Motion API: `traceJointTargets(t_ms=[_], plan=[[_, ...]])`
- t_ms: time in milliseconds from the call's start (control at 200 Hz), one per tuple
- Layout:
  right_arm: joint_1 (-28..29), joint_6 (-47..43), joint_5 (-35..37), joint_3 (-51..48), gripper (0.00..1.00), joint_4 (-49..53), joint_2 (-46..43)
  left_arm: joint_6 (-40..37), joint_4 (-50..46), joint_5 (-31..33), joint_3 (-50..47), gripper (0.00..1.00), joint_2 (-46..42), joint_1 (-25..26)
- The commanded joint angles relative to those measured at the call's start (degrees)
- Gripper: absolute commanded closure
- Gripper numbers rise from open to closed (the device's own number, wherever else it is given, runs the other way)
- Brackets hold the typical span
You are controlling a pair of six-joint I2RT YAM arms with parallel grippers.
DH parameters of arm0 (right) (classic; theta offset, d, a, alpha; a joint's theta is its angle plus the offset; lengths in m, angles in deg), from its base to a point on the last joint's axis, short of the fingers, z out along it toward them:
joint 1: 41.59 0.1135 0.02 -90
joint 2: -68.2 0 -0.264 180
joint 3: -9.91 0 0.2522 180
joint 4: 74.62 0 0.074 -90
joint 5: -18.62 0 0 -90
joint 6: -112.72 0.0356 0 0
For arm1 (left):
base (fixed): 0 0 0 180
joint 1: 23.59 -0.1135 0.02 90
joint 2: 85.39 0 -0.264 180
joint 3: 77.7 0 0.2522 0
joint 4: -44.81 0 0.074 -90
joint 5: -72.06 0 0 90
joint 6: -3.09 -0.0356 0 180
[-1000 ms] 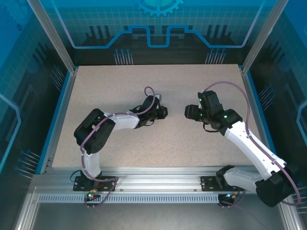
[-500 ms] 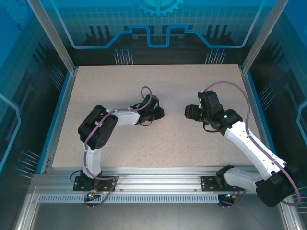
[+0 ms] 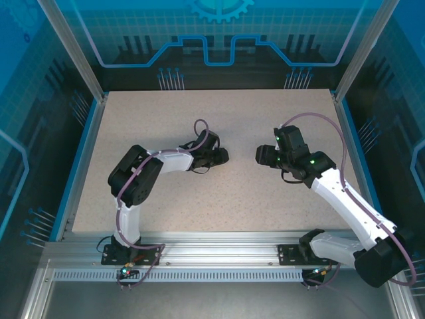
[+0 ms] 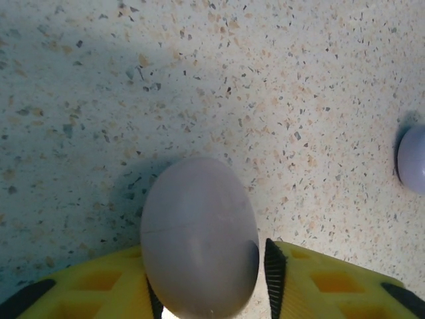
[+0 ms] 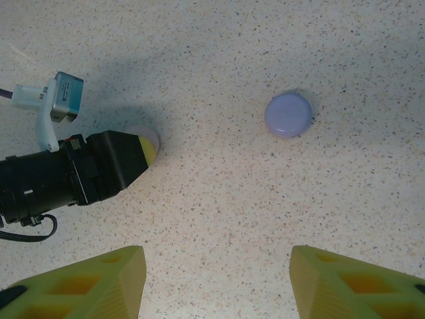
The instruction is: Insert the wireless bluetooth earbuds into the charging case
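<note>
A closed, pale grey-pink rounded charging case [image 4: 199, 236] lies on the speckled table between the fingers of my left gripper [image 4: 211, 276]. Its jaws are open, with a thin gap between the right pad [image 4: 274, 272] and the case. In the top view the left gripper [image 3: 222, 156] sits low near mid-table. A closed pale purple case [image 5: 288, 114] lies flat to the right, and its edge [image 4: 413, 159] shows in the left wrist view. My right gripper [image 5: 216, 259] hovers open above bare table, holding nothing. The earbuds are out of view.
The left arm's black wrist [image 5: 66, 176] and its camera [image 5: 63, 96] lie at the left of the right wrist view. In the top view the right gripper [image 3: 260, 157] faces the left one across a small gap. A blue rim [image 3: 80, 159] borders the table.
The left arm settled lower onto the table, and its jaws, shut before, have opened off the grey-pink case. The right arm has not moved.
</note>
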Motion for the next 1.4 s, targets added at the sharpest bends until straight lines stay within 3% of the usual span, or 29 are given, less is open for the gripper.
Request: traceJointTargets(t_ms=[0, 325, 400, 520, 700, 725, 755, 805, 845, 885, 930, 1131, 1331, 1396], plan=[[0.13, -0.29, 0.81, 2.10, 0.40, 0.87, -1.21, -0.96, -3.23, 1.35, -1.42, 0.51, -1.84, -1.87], [0.13, -0.77, 1.47, 2.84, 0.40, 1.93, -1.82, -2.83, -3.87, 2.31, -7.41, 0.46, -8.18, -6.30], [0.16, -0.94, 1.62, 3.00, 0.40, 2.12, -1.99, -3.69, -4.28, 2.76, -9.05, 0.42, -10.70, -7.70], [0.15, -1.29, 1.88, 2.96, 0.39, 2.41, -2.44, -5.91, -5.27, 4.39, -11.44, 0.27, -15.89, -9.59], [-0.35, -2.33, 2.59, 3.37, 0.37, 3.59, -2.92, -11.64, -9.30, 7.73, -12.49, 0.22, -24.09, -11.47], [-0.45, -2.37, 2.92, 3.40, 0.34, 3.75, -3.03, -12.49, -9.70, 8.46, -12.55, 0.21, -25.38, -11.65], [-0.55, -2.48, 3.26, 3.43, 0.31, 4.02, -3.14, -13.50, -10.23, 9.72, -12.70, 0.08, -26.83, -11.66], [-0.81, -2.98, 3.83, 3.32, 0.25, 4.14, -3.45, -15.19, -10.50, 11.47, -13.08, 0.02, -29.46, -11.66], [-1.03, -3.45, 4.28, 3.16, 0.19, 4.14, -3.66, -16.13, -10.86, 13.07, -13.35, 0.01, -31.38, -11.69], [-1.37, -3.78, 5.07, 3.19, 0.02, 4.55, -3.80, -17.09, -10.85, 14.63, -13.74, 0.01, -33.32, -11.67], [-1.77, -4.49, 5.76, 3.10, 0.00, 4.58, -4.17, -18.17, -10.69, 16.97, -14.49, 0.01, -35.44, -11.68], [-5.38, -7.45, 9.39, 1.84, 0.00, 3.57, -5.31, -25.12, 0.51, 23.93, -23.30, 0.01, -45.41, -11.67], [-8.80, -11.46, 16.73, -0.35, 0.00, -0.22, -4.49, -33.22, 19.25, 26.33, -35.05, 0.01, -53.44, -11.67], [-10.06, -12.72, 18.74, -1.92, 0.00, -2.85, -4.21, -36.63, 21.47, 26.59, -36.59, 0.01, -54.55, -11.66]])
